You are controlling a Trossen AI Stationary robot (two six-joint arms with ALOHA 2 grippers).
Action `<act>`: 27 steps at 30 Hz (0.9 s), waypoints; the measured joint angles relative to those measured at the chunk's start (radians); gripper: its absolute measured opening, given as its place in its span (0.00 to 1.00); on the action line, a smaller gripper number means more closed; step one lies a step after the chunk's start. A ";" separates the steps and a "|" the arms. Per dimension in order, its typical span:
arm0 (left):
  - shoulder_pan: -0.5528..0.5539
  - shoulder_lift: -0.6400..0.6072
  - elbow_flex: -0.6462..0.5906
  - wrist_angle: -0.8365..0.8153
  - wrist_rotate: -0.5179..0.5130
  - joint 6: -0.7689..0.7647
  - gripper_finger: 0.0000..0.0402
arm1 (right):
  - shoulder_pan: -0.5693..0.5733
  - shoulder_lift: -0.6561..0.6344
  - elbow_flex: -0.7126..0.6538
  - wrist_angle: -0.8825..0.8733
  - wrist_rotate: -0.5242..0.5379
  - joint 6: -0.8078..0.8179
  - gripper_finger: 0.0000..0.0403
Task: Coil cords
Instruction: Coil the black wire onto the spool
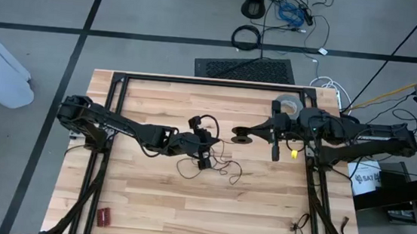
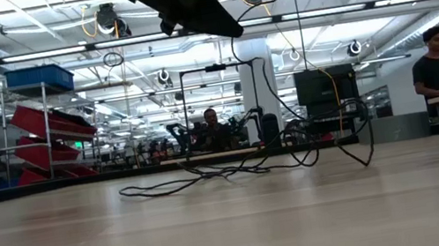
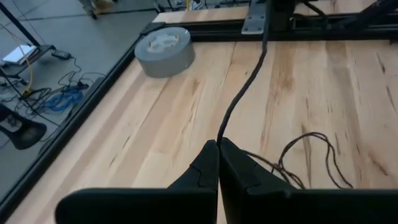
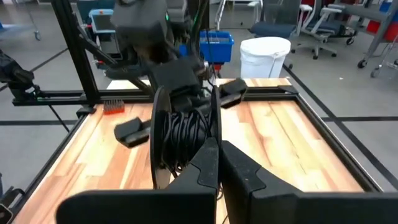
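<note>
Cords (image 1: 215, 165) lie loose mid-table on pale wood planks (image 1: 155, 203) — we see both grippers, left (image 1: 208, 141) and right (image 1: 243, 132), pressed together; open workshop beyond, no legible writing.

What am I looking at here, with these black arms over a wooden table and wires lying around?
Two robot arms work at a wooden table. One picture looks straight down, one looks level across the tabletop, and two come from cameras on the arms' wrists. The left gripper is shut on a thin black cord, and more of the cord lies in loose loops on the wood. The right gripper is shut on a spool already wound with cord. A grey tape roll sits near the table's far edge, and a small red object lies near the front.
</note>
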 joint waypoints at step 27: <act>-0.030 -0.131 0.000 -0.150 0.000 -0.024 0.01 | 0.001 0.074 0.000 -0.025 -0.053 0.034 0.00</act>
